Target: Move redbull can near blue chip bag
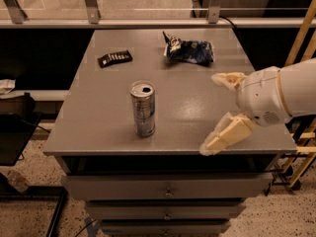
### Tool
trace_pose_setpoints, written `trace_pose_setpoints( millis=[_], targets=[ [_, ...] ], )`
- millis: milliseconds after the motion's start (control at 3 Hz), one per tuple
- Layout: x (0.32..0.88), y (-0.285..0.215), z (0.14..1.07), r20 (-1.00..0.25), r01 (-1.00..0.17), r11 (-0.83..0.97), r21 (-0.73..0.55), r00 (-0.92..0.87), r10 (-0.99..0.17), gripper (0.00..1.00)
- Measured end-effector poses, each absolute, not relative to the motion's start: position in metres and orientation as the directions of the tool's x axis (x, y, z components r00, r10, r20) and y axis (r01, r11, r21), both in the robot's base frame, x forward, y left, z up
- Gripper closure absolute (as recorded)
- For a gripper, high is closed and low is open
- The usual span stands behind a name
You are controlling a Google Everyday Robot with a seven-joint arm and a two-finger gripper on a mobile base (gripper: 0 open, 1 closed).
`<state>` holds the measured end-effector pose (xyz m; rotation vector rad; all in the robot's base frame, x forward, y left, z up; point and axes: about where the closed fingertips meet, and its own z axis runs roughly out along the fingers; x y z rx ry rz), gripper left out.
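The redbull can (142, 108) stands upright near the front middle of the grey table (103, 107), silver with blue-grey markings and an open pull-tab top. The blue chip bag (190, 51) lies wrinkled at the back of the table, right of centre. My gripper (217, 112) reaches in from the right over the table's front right part, with its cream fingers (228, 133) spread wide apart and nothing between them. It is to the right of the can and apart from it, and in front of the bag.
A flat black rectangular packet (115, 58) lies at the back left of the table. Drawers (168, 186) sit under the tabletop. A metal rail and glass panel (148, 21) run behind the table. A wooden frame (303, 38) stands at the right.
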<state>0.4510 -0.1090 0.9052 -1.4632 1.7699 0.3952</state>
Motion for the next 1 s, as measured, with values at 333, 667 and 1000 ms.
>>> trace_pose_setpoints(
  millis=[333,667,1000],
  targets=[
    [0.455,-0.101,0.896,-0.77,-0.928,0.301,-0.22,-0.024,-0.637,0.0],
    [0.465,-0.069,0.873,-0.823,-0.945,0.27,-0.183,-0.002,-0.568,0.0],
    [0.475,-0.047,0.869,-0.859,-0.944,0.271,-0.186,0.023,-0.511,0.0]
  ],
)
